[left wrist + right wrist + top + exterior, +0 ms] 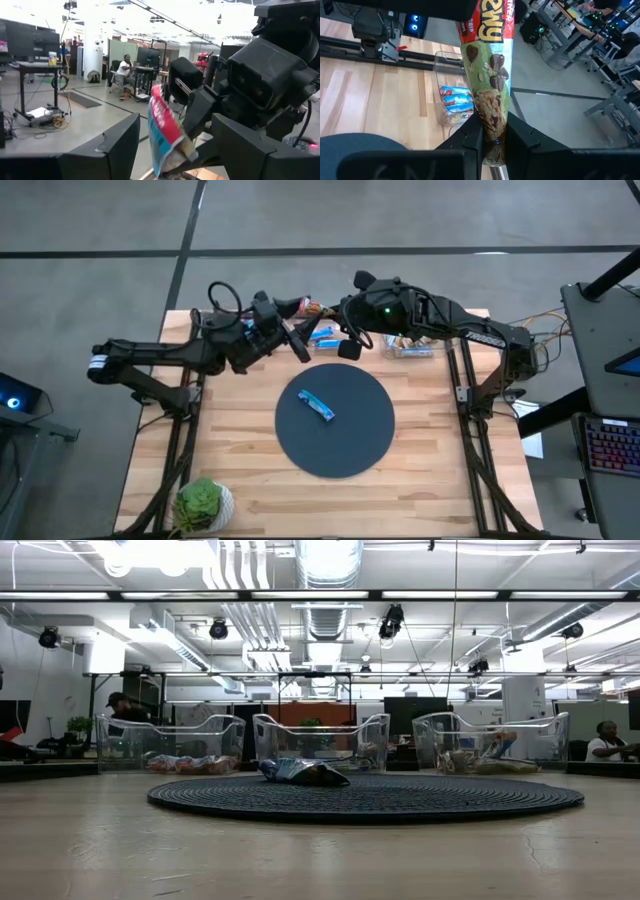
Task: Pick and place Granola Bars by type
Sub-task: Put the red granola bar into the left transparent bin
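Observation:
A granola bar [492, 75] in a green wrapper with a red end is held up over the table's far middle, my right gripper [492, 122] shut on it. It also shows between the arms from above, the bar [310, 308]. My left gripper [175, 120] is open, a finger on either side of the bar's red end [162, 125] without touching it. A blue bar [318, 407] lies flat on the dark round disc [350, 445]; the low view shows this blue bar [300, 772] too. My right gripper pinches the bar's green end [492, 137] between its two fingers. The fingers come from the table's right, slanting a little downward, and lie along the bar. The bar sticks out past the fingertips toward my left gripper, lifted clear of the table.
Three clear bins stand along the far edge: left bin [170, 745], middle bin [320, 740], right bin [490, 740]. The middle bin [452, 95] holds blue bars, the right bin [412, 346] tan ones. A potted plant [203, 502] sits at the near left corner.

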Motion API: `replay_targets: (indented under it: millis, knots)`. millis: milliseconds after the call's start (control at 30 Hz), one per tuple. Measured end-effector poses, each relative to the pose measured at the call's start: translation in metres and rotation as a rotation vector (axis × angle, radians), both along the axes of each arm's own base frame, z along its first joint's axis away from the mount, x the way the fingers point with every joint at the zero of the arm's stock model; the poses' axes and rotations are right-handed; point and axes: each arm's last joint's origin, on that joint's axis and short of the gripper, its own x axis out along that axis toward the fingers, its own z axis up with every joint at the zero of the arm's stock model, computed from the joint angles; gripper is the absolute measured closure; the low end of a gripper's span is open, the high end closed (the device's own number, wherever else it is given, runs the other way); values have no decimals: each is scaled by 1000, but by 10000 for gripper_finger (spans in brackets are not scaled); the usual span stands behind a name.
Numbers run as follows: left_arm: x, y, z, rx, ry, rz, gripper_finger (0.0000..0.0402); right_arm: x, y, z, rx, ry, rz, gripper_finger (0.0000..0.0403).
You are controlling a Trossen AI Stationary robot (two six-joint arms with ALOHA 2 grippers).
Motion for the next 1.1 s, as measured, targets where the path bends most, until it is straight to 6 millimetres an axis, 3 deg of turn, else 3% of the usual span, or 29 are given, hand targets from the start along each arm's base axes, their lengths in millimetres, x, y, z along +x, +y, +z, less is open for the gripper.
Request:
replay_targets:
  millis: [233, 933, 1100]
  knots:
    - [7, 0, 4, 45, 33, 14, 184, 0, 0, 0, 0, 0, 0, 360]
    - [9, 1, 0, 41, 83, 27, 319, 0, 0, 0, -13, 7, 7, 360]
    - [9, 1, 0, 46, 87, 28, 336, 0, 0, 0, -16, 8, 8, 360]
